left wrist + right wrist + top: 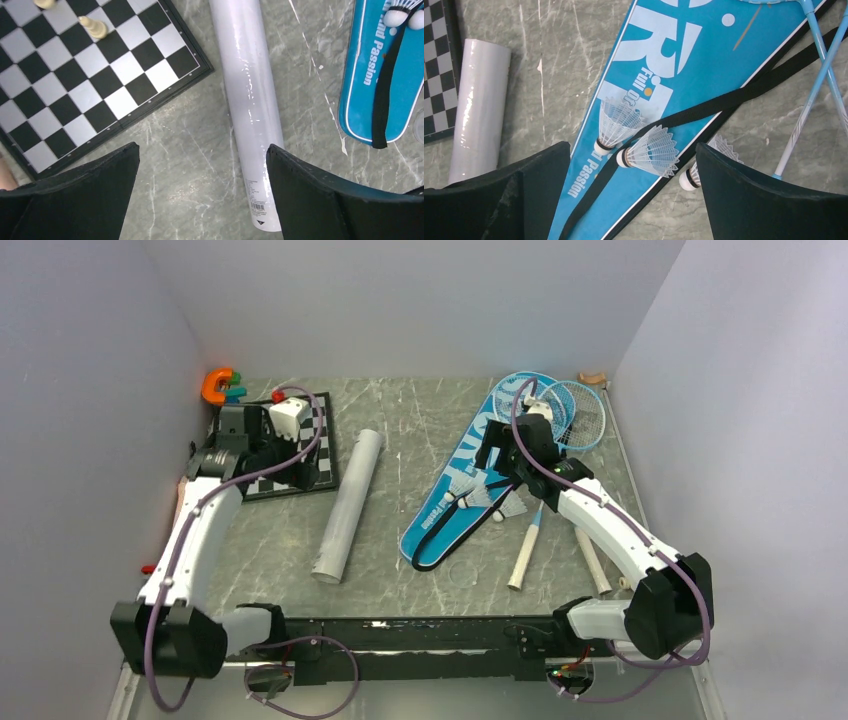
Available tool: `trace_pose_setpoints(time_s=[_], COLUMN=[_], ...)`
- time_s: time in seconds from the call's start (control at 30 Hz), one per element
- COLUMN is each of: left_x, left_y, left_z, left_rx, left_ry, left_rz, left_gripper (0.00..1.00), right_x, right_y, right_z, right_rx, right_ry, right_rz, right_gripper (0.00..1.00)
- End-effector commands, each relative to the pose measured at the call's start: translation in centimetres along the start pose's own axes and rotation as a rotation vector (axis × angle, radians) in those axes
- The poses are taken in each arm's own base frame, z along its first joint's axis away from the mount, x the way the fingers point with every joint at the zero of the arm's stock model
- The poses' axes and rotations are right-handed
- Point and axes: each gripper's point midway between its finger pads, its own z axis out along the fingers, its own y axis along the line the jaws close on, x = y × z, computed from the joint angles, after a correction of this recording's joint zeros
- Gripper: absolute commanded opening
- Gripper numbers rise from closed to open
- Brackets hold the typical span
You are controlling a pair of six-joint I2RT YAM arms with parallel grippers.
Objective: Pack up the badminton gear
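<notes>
Grey marbled table (420,410), boxed in by plain pale walls (420,300) on three sides. Lying on it: pale tube (350,502) beside a chessboard (75,75); blue bag (465,480) with shuttlecocks (649,150) on and beside its narrow part; two rackets (575,415) crossed at its wide end. Left hand (202,149) spread wide above the chessboard's edge, holding nothing; right hand (633,146) likewise over the shuttlecocks.

We see a grey-green marbled tabletop (420,430). On it, left to right, lie a black-and-white chessboard (322,445), a long pale-grey tube (350,502) just beside it, a blue racket-shaped bag (450,510), and two crossed light-blue rackets (580,418). One white shuttlecock (709,167) rests at the bag's edge.
</notes>
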Motion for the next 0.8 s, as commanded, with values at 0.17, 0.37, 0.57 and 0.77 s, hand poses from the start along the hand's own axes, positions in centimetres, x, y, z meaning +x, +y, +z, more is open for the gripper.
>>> trace_pose_setpoints(time_s=[0.17, 0.37, 0.57, 0.77], left_x=[-1.4, 0.1, 0.6, 2.6], left_y=[-1.9, -2.9, -3.6, -4.5], left_z=[5.3, 10.1, 13.1, 15.7], left_rx=[0.148, 0.194, 0.231, 0.257], left_ry=[0.071, 0.19, 0.226, 0.29], left_rz=[-0.005, 0.035, 0.047, 0.102], left_gripper=[0.99, 0.99, 1.0, 0.99], right_x=[-0.5, -0.4, 0.4, 1.8], right_y=[-0.8, -0.4, -0.4, -0.8], right_z=[-1.3, -1.7, -1.7, -1.4], right_rx=[0.038, 0.013, 0.004, 0.009], right_ry=[-0.03, -0.024, -0.005, 0.031], right_rz=[-0.036, -0.025, -0.016, -0.003], right_gripper=[1.0, 1.0, 1.0, 1.0])
